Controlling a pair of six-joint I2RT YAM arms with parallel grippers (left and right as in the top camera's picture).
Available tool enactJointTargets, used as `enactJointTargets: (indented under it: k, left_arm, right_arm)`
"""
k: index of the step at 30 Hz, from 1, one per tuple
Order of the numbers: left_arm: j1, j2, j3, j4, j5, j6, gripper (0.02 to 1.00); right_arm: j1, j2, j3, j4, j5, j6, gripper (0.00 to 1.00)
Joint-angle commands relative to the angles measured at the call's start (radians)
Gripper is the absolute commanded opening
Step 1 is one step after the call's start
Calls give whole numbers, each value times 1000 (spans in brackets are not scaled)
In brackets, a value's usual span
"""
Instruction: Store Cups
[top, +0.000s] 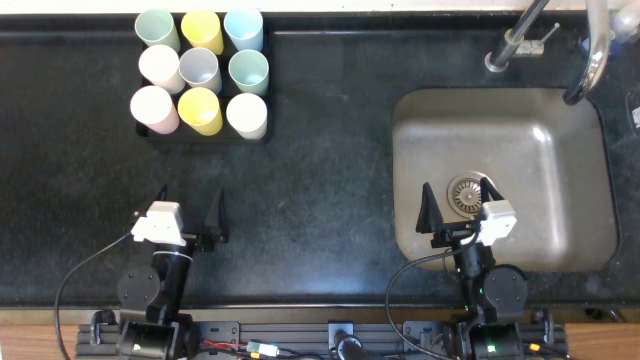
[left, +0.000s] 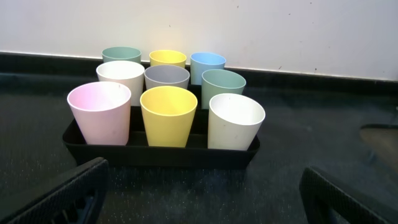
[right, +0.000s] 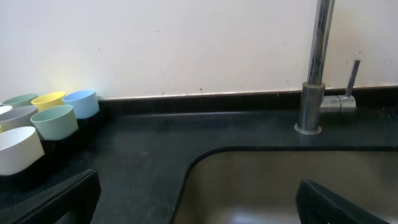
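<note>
Black speckled countertop (top: 330, 150), matte, runs the full width. Stainless sink (top: 545, 140) set into its right half, rounded corners, basin looks dry. Round drain (top: 466, 193) sits on the basin floor toward the near-left side. Chrome faucet (right: 316, 68) stands upright on the counter just behind the sink's back edge, with a thin lever handle (right: 351, 84) sticking out beside the base. A second curved chrome piece (top: 594, 55) hangs over the sink's far-right corner; can't tell if it's a spout or a hose. Plain off-white wall (right: 186, 43) behind, with a low black upstand (right: 205, 99) where it meets the counter. Wood strip (top: 40, 325) along the near edge.
</note>
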Motion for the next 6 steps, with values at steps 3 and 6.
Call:
enactJointTargets:
  k: [3, 6]
  left_arm:
    - [8, -9, 0, -5, 13, 18, 1000]
    - [8, -9, 0, -5, 13, 18, 1000]
  right_arm:
    - [-5, -11, -13, 5, 8, -3, 998]
    - [-5, -11, -13, 5, 8, -3, 998]
